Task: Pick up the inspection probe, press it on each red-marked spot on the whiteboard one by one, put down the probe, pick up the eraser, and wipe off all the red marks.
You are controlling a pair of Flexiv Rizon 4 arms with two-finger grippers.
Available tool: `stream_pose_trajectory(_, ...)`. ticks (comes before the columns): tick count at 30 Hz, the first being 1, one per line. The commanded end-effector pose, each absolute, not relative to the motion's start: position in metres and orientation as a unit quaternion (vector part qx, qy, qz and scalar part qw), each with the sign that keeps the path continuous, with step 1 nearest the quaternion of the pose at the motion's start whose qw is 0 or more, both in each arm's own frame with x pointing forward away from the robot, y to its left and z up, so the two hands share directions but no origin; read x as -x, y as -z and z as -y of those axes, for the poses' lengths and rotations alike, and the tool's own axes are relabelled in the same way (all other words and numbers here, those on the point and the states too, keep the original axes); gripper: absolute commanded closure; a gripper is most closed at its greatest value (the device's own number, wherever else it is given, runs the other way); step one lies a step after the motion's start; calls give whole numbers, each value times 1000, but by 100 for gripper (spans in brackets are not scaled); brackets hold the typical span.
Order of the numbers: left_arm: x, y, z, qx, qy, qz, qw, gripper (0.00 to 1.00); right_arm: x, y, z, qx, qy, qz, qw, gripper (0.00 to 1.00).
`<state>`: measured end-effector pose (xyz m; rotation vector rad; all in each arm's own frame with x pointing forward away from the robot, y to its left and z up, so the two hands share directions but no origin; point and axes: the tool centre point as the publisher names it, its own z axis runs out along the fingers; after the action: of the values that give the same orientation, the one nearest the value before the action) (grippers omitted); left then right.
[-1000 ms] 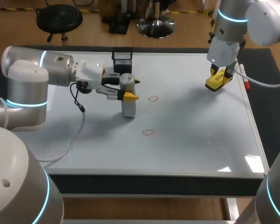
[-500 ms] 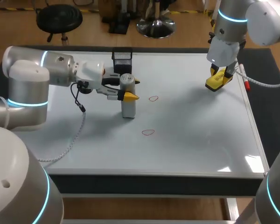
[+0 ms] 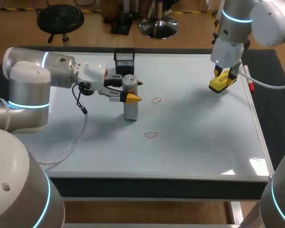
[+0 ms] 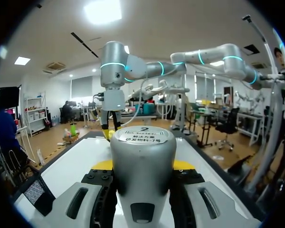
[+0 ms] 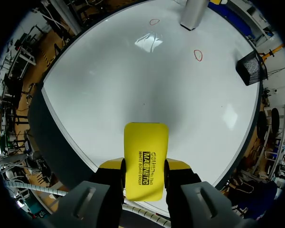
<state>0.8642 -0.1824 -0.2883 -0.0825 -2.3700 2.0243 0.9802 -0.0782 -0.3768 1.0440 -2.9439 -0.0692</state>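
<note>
**Both claws loaded: probe left, eraser right**

Head view: my left claw is clamped on the grey probe, which is upright with its base down on the whiteboard. The probe is just beside the two red marks, on neither. My right claw grips the yellow eraser near the board's far right corner. A red marker lies at that edge and a black mesh basket sits behind the probe.

Left wrist view: probe pinched between both fingers of the left claw, basket off to one side.

Right wrist view: eraser held from both sides by the right claw. Red marks, probe and basket are well ahead across the whiteboard. The eraser is clear of the board.
</note>
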Motion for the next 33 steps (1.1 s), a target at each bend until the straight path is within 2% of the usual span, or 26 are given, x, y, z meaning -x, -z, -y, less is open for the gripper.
stream_pose_trajectory(1, -864, 288, 181, 25, -650, 759, 10, 100, -980, 376, 79, -335, 21, 942, 9, 100)
stream_pose_trajectory(7, -862, 280, 176, 15, -651, 759, 2, 100, -980, 376, 79, -335, 21, 942, 9, 100)
stream_pose_trajectory(17, -861, 256, 150, -18, -653, 756, -48, 100, -980, 376, 79, -335, 21, 942, 9, 100)
stream_pose_trajectory(33, -858, 236, 78, -102, -629, 759, -131, 100, -980, 376, 79, -335, 21, 942, 9, 100)
